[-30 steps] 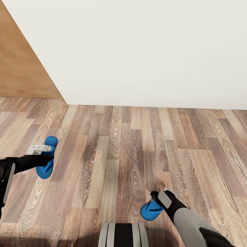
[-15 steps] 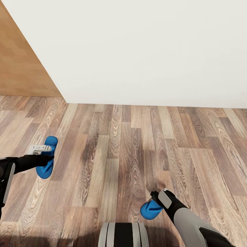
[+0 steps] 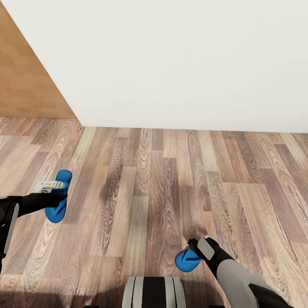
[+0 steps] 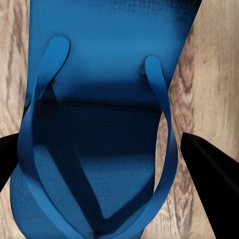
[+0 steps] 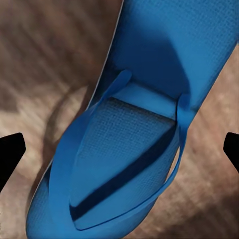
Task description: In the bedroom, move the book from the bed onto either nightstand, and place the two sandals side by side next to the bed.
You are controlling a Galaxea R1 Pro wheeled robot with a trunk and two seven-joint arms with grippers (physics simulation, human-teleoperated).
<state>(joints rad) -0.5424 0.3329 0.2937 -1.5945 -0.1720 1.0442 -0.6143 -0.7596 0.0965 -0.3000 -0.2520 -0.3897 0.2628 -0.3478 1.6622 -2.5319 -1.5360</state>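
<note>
I see a plain white wall [image 3: 171,64] ahead meeting a wood-plank floor [image 3: 149,192] of mixed brown and grey boards, with a flat light-brown wooden panel [image 3: 21,90] standing at the far left.

In my head view the plank floor [image 3: 154,184] runs from my base up to the wall [image 3: 171,64] straight ahead, and a wooden panel [image 3: 25,85] stands at the far left, meeting the wall in that corner. One sandal [image 3: 60,196] sits at my left, well out from the wall, with my left gripper [image 3: 57,193] across its middle. The other sandal [image 3: 187,260] is nearer to me and to the right, just ahead of my base [image 3: 154,293], with my right gripper [image 3: 197,250] at its right end. The two sandals are well apart. My left fingers [image 4: 209,169] flank the first sandal [image 4: 104,124]; my right fingers [image 5: 10,154] flank the second [image 5: 139,124].
</note>
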